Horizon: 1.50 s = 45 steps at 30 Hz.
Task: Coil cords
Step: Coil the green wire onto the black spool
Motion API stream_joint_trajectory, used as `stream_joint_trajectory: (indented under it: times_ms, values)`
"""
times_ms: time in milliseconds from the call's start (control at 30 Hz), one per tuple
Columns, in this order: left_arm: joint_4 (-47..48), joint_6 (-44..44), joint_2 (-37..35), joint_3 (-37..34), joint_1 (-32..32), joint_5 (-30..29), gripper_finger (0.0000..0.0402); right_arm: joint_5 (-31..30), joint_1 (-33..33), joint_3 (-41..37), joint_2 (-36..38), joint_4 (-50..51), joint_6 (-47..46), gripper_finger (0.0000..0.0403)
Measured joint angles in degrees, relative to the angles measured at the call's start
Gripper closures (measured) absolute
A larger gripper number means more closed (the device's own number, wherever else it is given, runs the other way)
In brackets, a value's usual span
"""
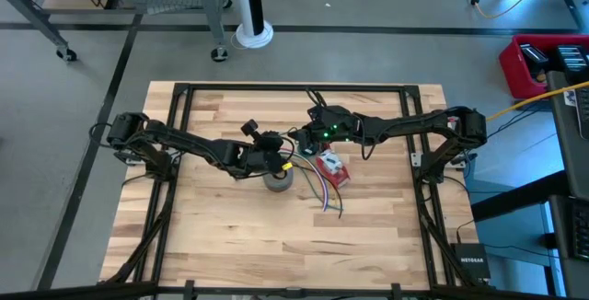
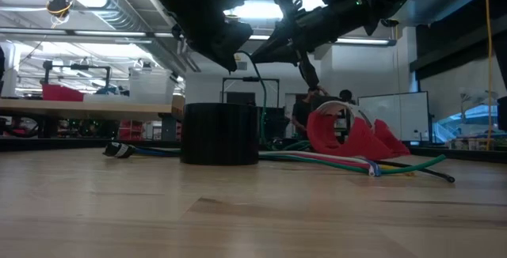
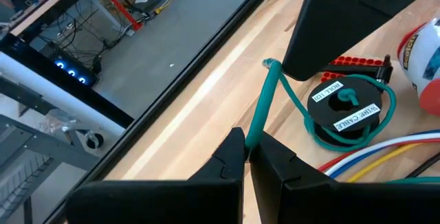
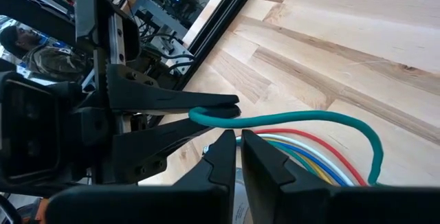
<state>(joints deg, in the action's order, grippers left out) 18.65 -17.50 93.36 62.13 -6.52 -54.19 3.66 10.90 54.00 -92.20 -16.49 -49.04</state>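
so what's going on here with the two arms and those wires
Both arms meet over the middle of the wooden table, working on a thin green cord. The left gripper has its fingers shut on that cord, which runs from them to a black spool and loops around it. The right gripper sits right beside the left one with its fingers nearly closed just under the cord's end; whether it grips anything is unclear. Red, blue and yellow wires lie loose next to the spool.

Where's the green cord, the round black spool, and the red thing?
green cord (image 3: 265, 104), left wrist view: its straight stretch.
black spool (image 2: 219, 133), low view: its side wall.
red thing (image 2: 360, 141), low view: its middle.
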Motion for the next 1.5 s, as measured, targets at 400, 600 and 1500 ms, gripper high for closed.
stream_joint_trajectory:
  times_ms: [400,600,1500]
  values:
    - [-0.04,-0.07,0.00,0.00,0.00,0.02,0.0400,0.00,0.00,0.00,0.00,-0.02,0.02,0.0375]
    - [-0.04,-0.08,0.00,0.00,0.00,0.01,0.0400,0.00,0.00,0.00,0.00,-0.02,0.02,0.0375]
    - [10.54,1.30,-8.94,0.00,2.56,3.00,0.0400,0.00,-0.02,-0.02,0.00,0.11,0.01,0.0375]
